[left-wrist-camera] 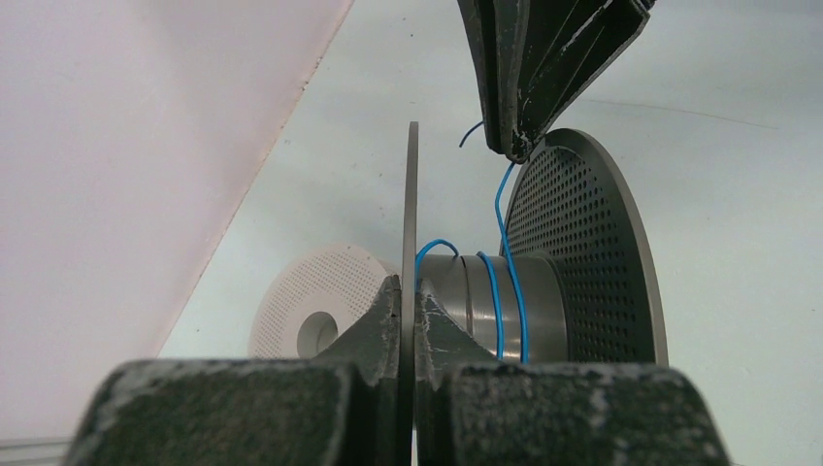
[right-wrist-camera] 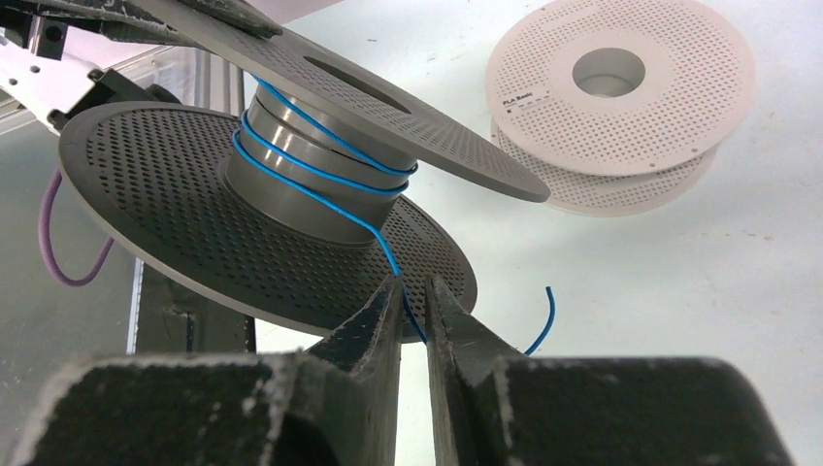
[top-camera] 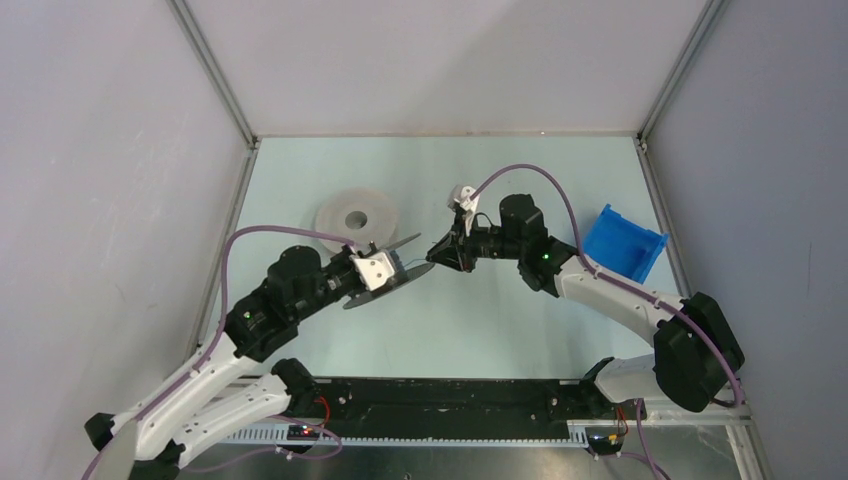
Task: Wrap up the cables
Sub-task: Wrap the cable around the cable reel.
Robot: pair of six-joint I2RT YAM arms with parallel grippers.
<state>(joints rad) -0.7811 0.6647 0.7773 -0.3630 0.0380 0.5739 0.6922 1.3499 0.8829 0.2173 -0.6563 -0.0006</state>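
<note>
Left hand (left-wrist-camera: 409, 291): in your left wrist view the two fingers are closed tight on the thin edge of the grey spool's (left-wrist-camera: 582, 243) near flange.
Right hand (right-wrist-camera: 412, 286): your fingers stand with only a narrow slit between them, and the blue cable (right-wrist-camera: 311, 165) runs down through that slit. You cannot tell whether it is pinched or just passing through.
Grey spool: it sits tilted between your two hands, carried by the left one, its perforated far flange facing the right hand.
Blue cable: a few turns lie around the spool's hub. From the hub one strand leads to the right fingertips, and a short free end curls out just past them.
White spool (top-camera: 357, 215): lies flat on the tabletop (top-camera: 480, 330), behind the left hand and apart from it.
Blue bin (top-camera: 620, 240): stands at the right side of the tabletop, beside your right arm.
</note>
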